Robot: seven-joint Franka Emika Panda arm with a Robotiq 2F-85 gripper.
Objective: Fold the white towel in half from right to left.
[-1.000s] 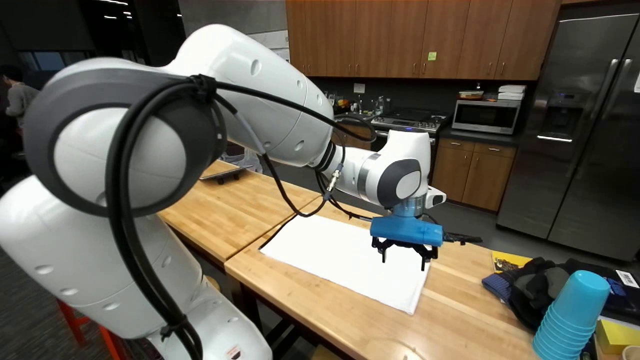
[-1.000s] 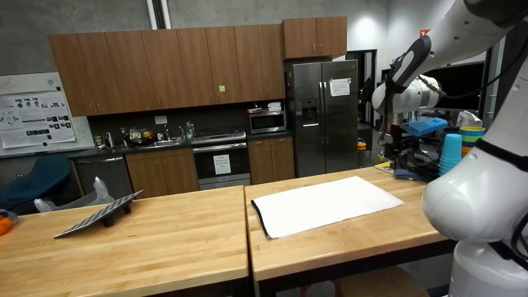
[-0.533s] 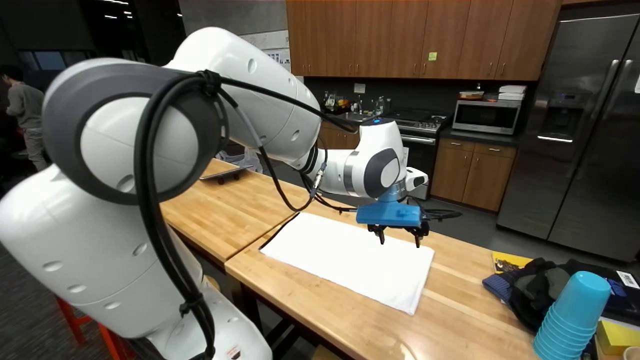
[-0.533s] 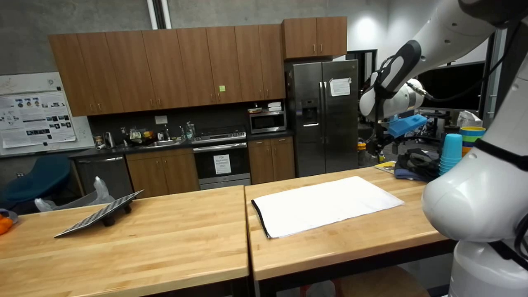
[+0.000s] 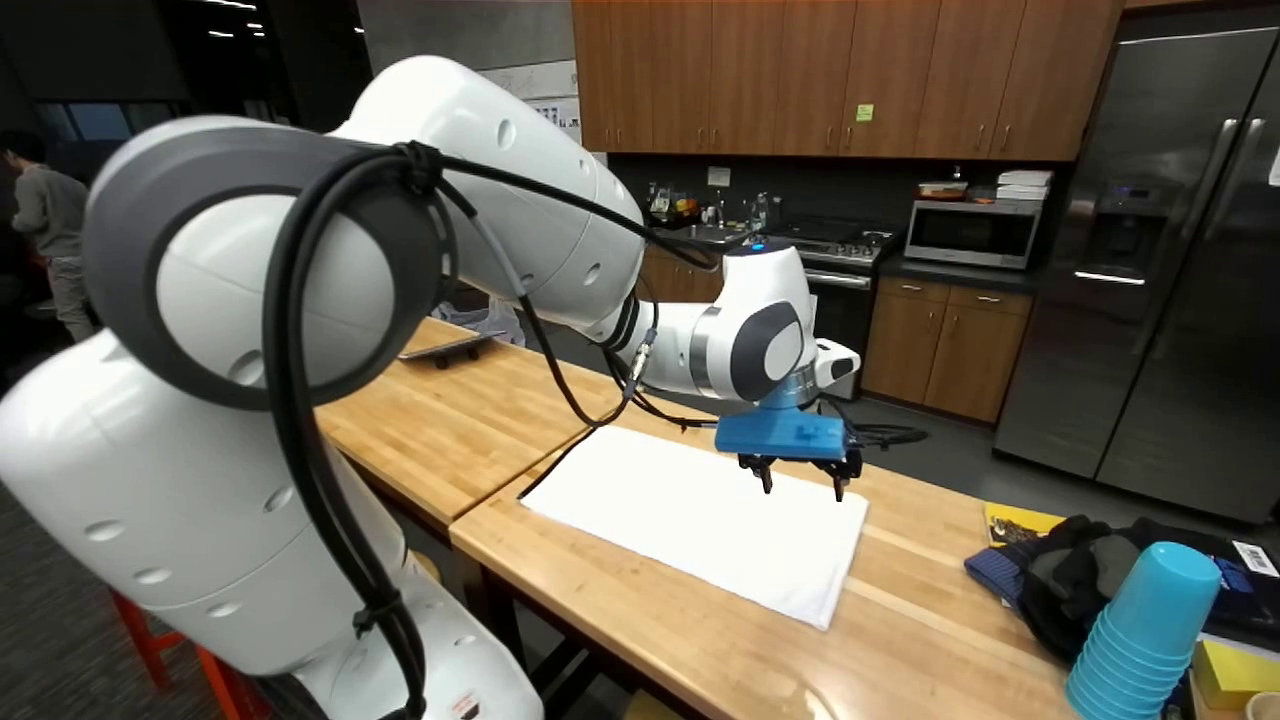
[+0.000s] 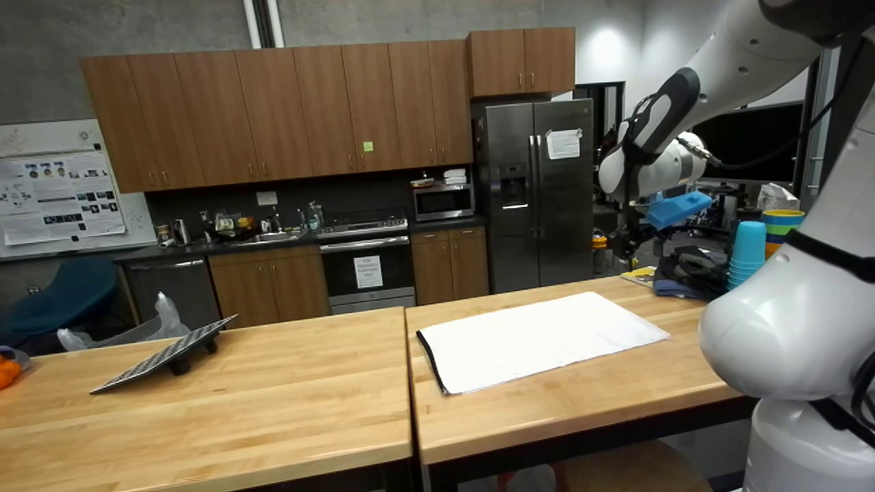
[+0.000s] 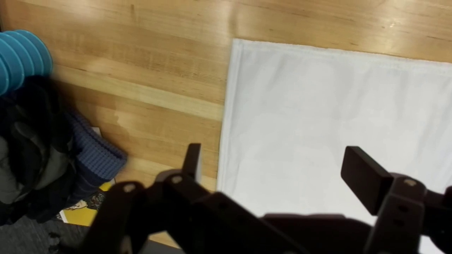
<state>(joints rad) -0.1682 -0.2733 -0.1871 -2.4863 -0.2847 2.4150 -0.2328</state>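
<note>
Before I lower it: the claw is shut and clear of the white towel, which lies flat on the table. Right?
Not shut: the wrist view shows the claw open, jaws wide apart. It is clear of the white towel, which lies flat on the table.

Washed-out white towel (image 5: 690,525) (glare on tabletop (image 7: 388,28))

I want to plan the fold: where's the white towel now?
In an exterior view, the white towel lies flat, right of centre, on the wooden table, near the neighbouring table to its left.
</note>
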